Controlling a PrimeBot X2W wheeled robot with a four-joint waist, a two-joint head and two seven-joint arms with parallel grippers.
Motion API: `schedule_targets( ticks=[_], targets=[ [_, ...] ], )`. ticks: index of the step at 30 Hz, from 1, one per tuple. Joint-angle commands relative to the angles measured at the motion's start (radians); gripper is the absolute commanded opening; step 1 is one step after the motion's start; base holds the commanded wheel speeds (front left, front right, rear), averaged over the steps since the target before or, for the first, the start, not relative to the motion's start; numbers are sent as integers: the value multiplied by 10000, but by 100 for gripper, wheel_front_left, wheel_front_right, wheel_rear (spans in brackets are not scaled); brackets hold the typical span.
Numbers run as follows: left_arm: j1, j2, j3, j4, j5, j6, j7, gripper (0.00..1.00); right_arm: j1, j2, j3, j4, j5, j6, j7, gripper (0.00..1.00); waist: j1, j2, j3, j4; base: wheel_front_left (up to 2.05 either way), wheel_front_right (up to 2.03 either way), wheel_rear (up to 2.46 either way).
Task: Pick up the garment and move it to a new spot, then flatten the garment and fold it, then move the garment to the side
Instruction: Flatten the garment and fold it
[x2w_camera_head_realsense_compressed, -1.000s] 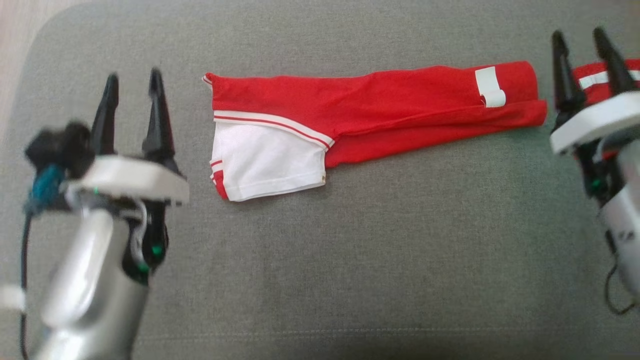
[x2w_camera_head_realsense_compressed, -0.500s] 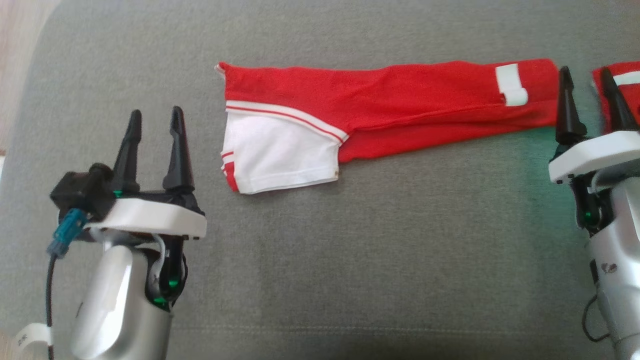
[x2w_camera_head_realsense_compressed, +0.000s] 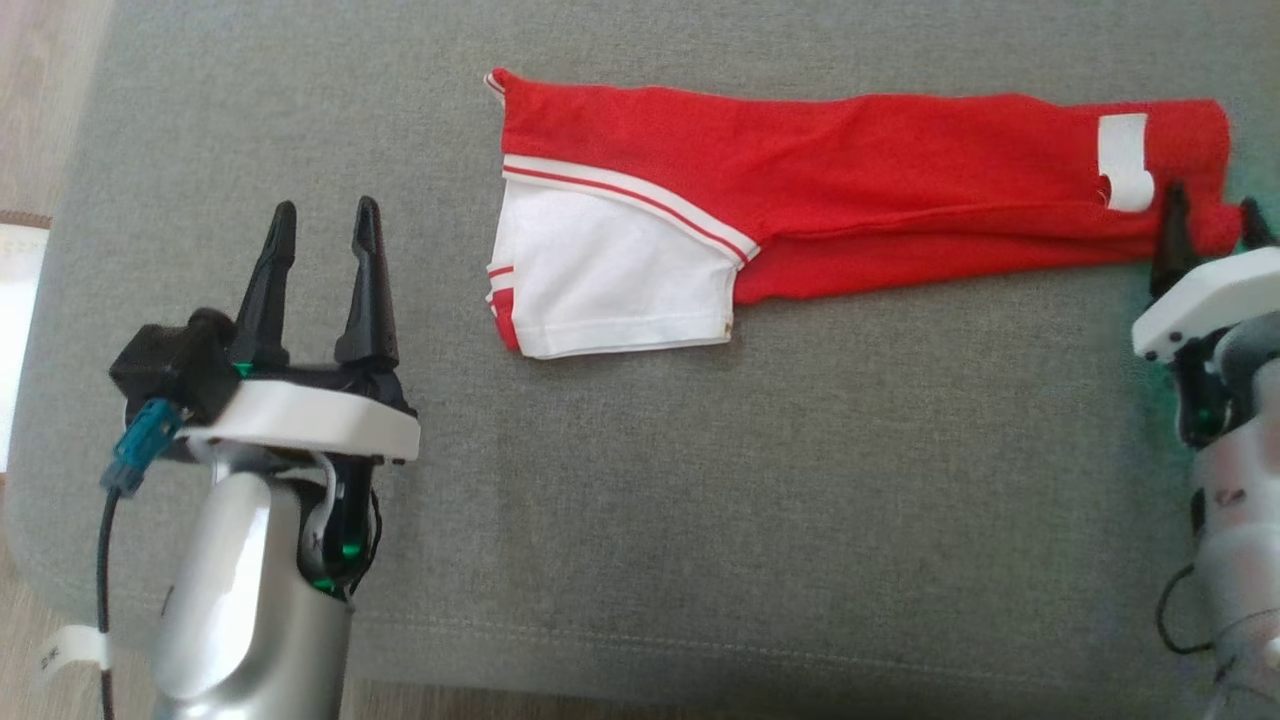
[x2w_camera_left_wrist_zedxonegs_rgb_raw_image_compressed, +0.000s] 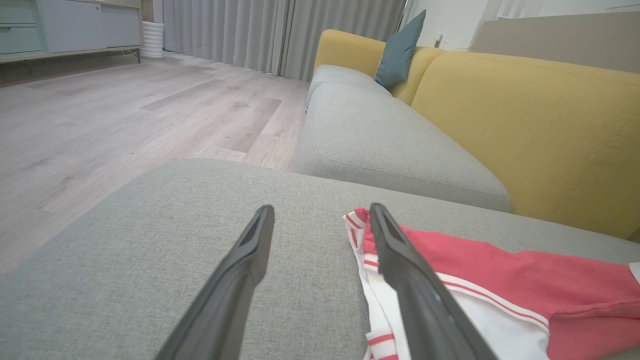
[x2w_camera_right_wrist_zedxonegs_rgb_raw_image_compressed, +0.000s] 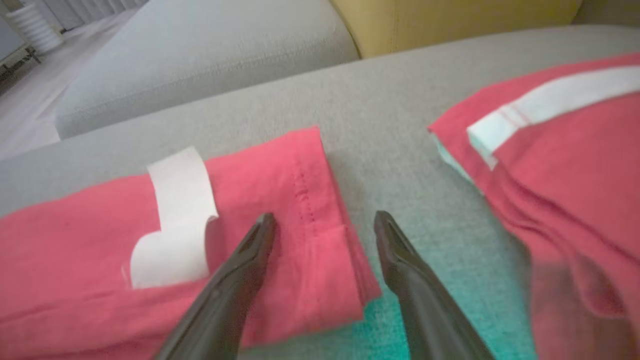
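A red garment (x2w_camera_head_realsense_compressed: 850, 190) with a white panel (x2w_camera_head_realsense_compressed: 610, 280) lies stretched long across the grey cushion (x2w_camera_head_realsense_compressed: 700, 500). It carries a white tag (x2w_camera_head_realsense_compressed: 1122, 160) near its right end. My left gripper (x2w_camera_head_realsense_compressed: 320, 205) stands open to the left of the white panel and nearer to me, holding nothing. In the left wrist view the left gripper (x2w_camera_left_wrist_zedxonegs_rgb_raw_image_compressed: 320, 210) points past the garment's left corner (x2w_camera_left_wrist_zedxonegs_rgb_raw_image_compressed: 357, 220). My right gripper (x2w_camera_head_realsense_compressed: 1212, 198) is open at the garment's right end. In the right wrist view the right gripper (x2w_camera_right_wrist_zedxonegs_rgb_raw_image_compressed: 325, 217) straddles the red hem (x2w_camera_right_wrist_zedxonegs_rgb_raw_image_compressed: 325, 260), beside the tag (x2w_camera_right_wrist_zedxonegs_rgb_raw_image_compressed: 175, 220).
A second red piece with a white stripe (x2w_camera_right_wrist_zedxonegs_rgb_raw_image_compressed: 575, 145) lies just right of the hem. A yellow backrest (x2w_camera_left_wrist_zedxonegs_rgb_raw_image_compressed: 540, 135) with a blue pillow (x2w_camera_left_wrist_zedxonegs_rgb_raw_image_compressed: 400, 50) rises behind the cushions. Wooden floor (x2w_camera_left_wrist_zedxonegs_rgb_raw_image_compressed: 125, 115) lies past the cushion's left edge. The cushion's front edge (x2w_camera_head_realsense_compressed: 700, 670) is near me.
The camera has shifted, moving the whole picture right and up. My right gripper has come over the garment's right hem. My left gripper has drawn back toward me relative to the garment.
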Motion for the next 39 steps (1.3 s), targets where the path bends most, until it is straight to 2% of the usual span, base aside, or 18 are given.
schedule_targets(
  ticks=[1,9,10,11,16,24,29,35,39],
  targets=[
    [-388,95,456,-283,130,-64,-120,100,-269,144,-51,-4,-251,65,94,100,-1,0,65,25,0,0,0],
    [-509,72,561,-258,211,-122,-120,100,-498,489,-344,615,-566,65,351,100,-1,0,171,-82,0,0,0],
    [-526,71,561,-258,201,-125,-120,100,-531,543,-331,666,-543,65,370,40,-1,0,173,-115,0,0,0],
    [-536,70,560,-257,192,-124,-120,100,-554,591,-302,695,-522,65,360,0,-1,0,164,-155,0,0,0],
    [-505,68,551,-217,196,-123,-120,100,-555,639,-256,600,-151,65,21,0,-1,0,-52,-429,0,0,0],
    [-255,67,507,-155,153,-113,-120,100,-244,247,-643,-33,-21,65,-601,0,-1,0,-685,-694,0,0,0],
    [24,67,402,-119,81,-77,-120,100,-146,574,-482,-818,1,65,-747,0,-1,0,-1118,-686,0,0,0],
    [351,67,325,-137,-29,-33,-120,100,-12,1462,768,-2228,683,65,-436,0,-1,0,-1531,-449,0,0,0],
    [499,67,239,-135,-65,-13,-120,100,325,1606,2263,-3090,1994,65,-93,0,-1,0,-1694,-137,0,0,0]
  ],
)
